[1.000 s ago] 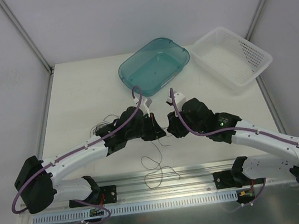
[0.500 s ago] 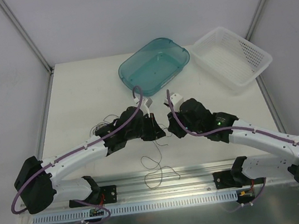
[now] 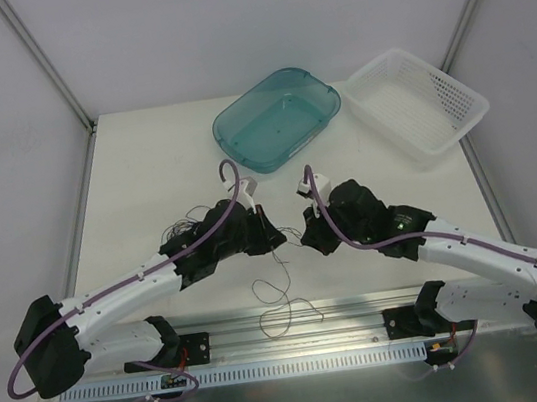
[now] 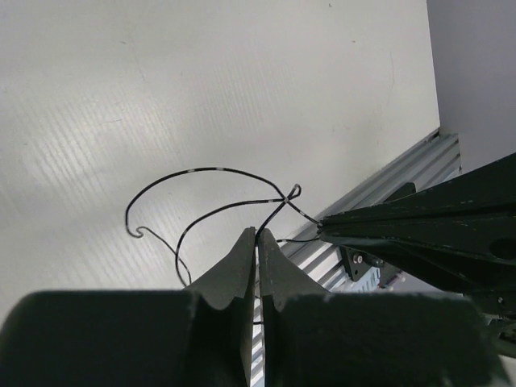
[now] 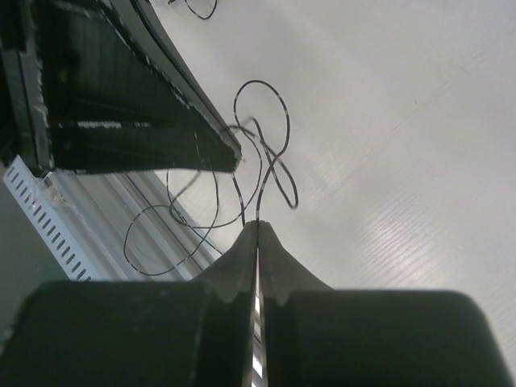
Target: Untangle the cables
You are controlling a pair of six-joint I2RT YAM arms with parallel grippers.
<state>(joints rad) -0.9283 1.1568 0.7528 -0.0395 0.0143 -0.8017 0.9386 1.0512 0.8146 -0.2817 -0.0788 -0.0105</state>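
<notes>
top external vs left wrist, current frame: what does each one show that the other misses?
Only top external: the teal tub and white basket at the far side of the table, plus loose loops of the cables trailing toward the near edge.
Only left wrist: the left pincer closed with a strand running into its tips, and the small crossing where strands meet just ahead of it.
Both: the cables, the right pincer close beside the left one, and the white table.
</notes>
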